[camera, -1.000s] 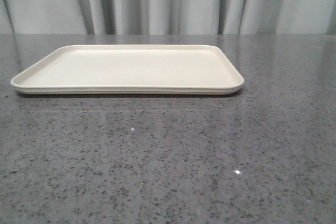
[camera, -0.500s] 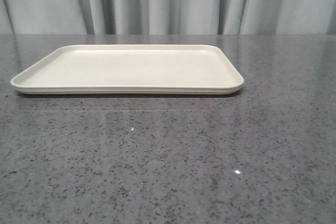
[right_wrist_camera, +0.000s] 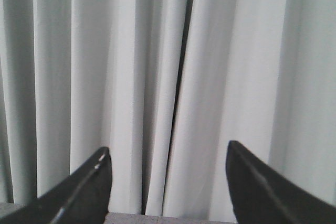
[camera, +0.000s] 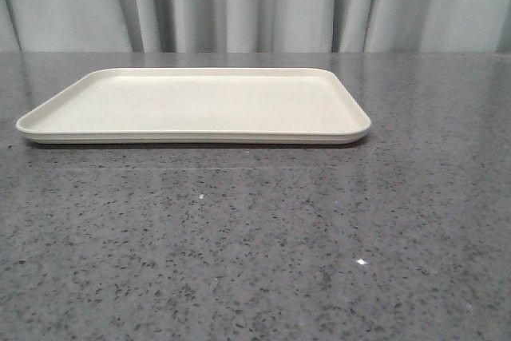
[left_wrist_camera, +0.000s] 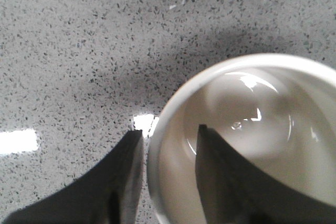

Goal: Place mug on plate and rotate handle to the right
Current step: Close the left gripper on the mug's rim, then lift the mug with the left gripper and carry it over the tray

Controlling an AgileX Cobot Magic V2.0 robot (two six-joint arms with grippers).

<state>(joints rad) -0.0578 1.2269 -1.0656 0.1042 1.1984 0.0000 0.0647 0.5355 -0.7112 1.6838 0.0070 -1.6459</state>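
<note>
Straddling the mug (left_wrist_camera: 247, 145) wall with my left claw (left_wrist_camera: 168, 153), one finger inside and one outside, I am judging it rigid, glossy, breakable; whether it is pinching, I cannot tell. Right claw (right_wrist_camera: 168, 174) is spread, facing curtains (right_wrist_camera: 157, 77). Plate (camera: 48, 121) is lying bare on the tabletop (camera: 255, 245), nothing obstructing.

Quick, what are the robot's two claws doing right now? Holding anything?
Left gripper: straddling the rim of the white round mug, one finger inside, one outside.
Right gripper: open, holding nothing, facing the pale curtain.
</note>
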